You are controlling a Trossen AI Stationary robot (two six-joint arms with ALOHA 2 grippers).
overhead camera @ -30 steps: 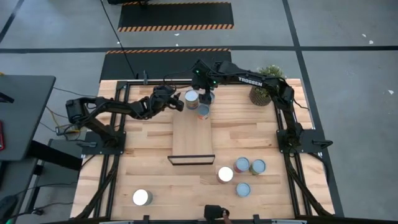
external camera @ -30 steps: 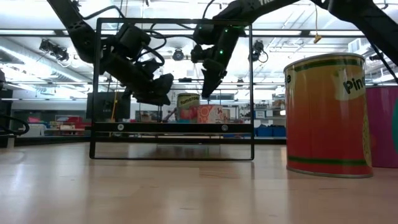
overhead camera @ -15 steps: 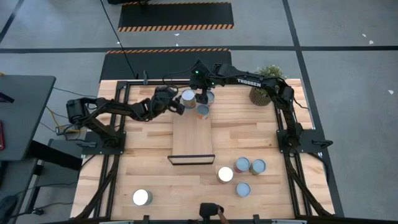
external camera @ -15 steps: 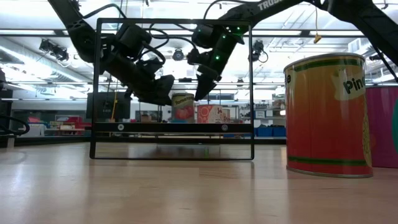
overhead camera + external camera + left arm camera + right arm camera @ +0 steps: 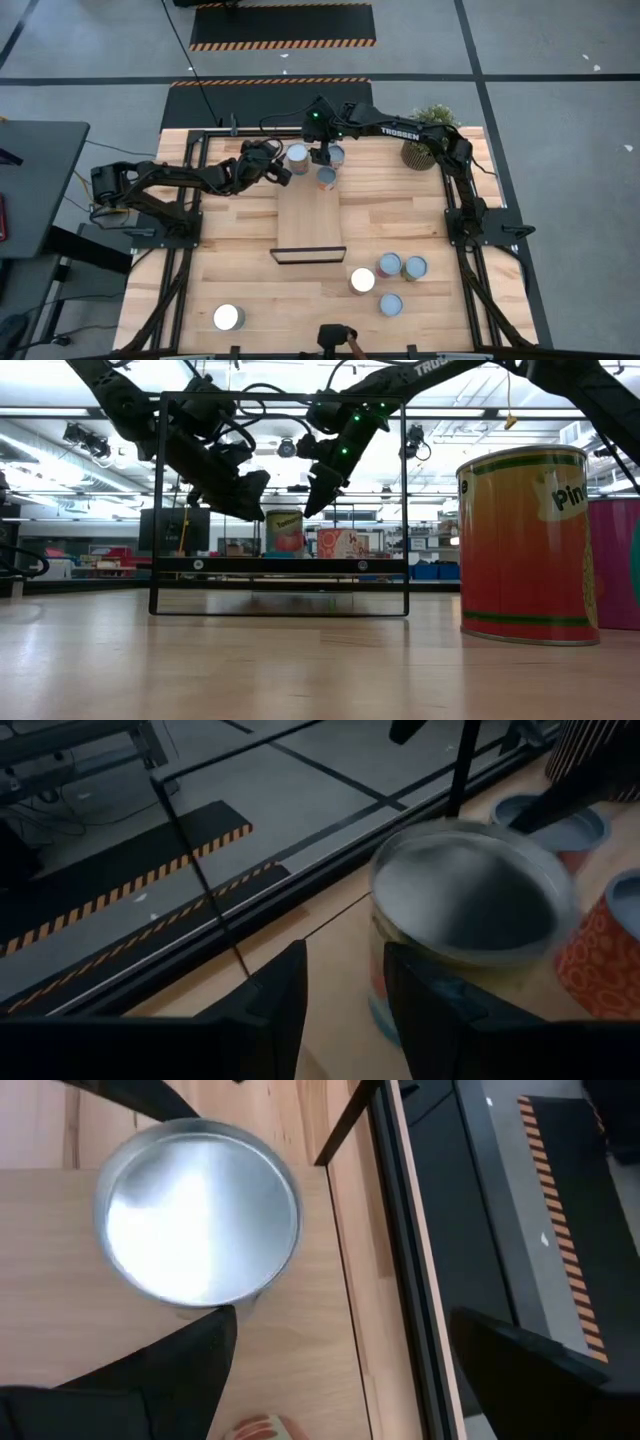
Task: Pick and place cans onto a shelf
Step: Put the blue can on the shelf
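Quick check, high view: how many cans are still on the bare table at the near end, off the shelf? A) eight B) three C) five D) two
C: four cans cluster near the shelf's near end, e.g. the white-topped can, and one lone can sits toward the left corner.

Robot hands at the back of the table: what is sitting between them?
A small round tin with a silvery top stands between the dark left hand and the dark right hand. The high view shows it best.
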